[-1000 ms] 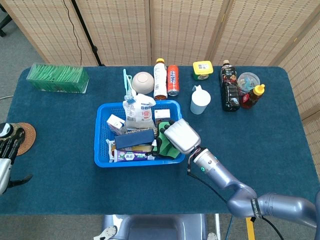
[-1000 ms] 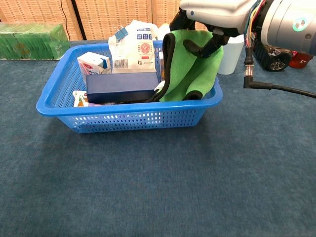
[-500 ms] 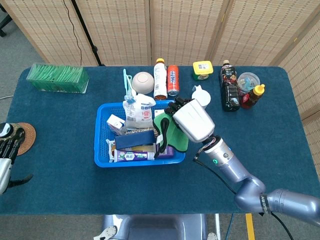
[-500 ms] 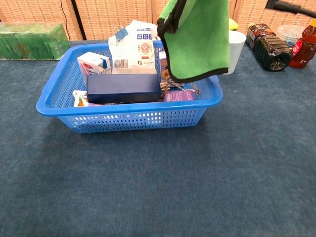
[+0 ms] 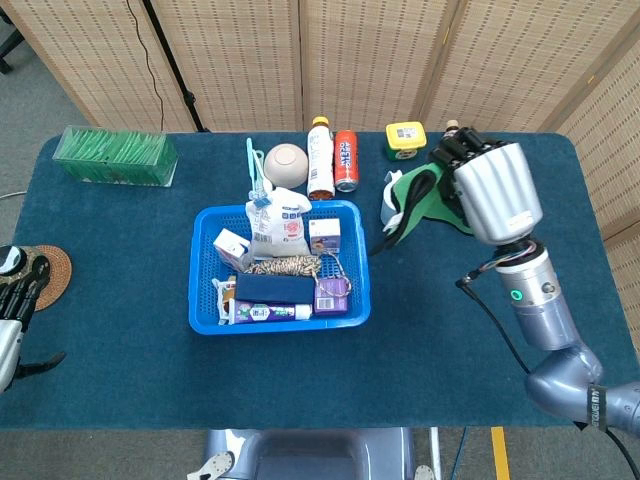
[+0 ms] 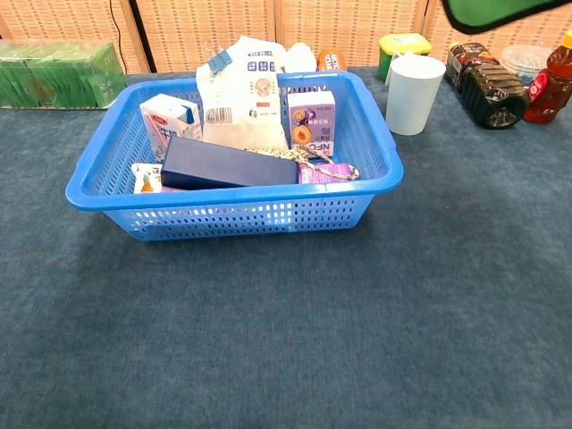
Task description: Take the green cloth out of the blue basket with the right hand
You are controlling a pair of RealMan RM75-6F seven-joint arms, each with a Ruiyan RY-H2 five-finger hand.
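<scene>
Head view: right hand [image 5: 487, 190] grips the green cloth [image 5: 428, 200], which hangs to its left, clear of the blue basket [image 5: 204, 300]; left hand [image 5: 18, 290] idle, grasp state indeterminate.

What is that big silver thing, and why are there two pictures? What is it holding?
The silver thing is a robot's right hand on a long arm. It holds a green cloth up in the air, away from the blue basket. One picture comes from a camera in the robot's head, looking down. The other comes from its chest, looking across the blue table. The basket holds small boxes and a white bag. Behind it stand bottles and a white cup. The robot's left hand hovers near the table's edge, holding nothing.
</scene>
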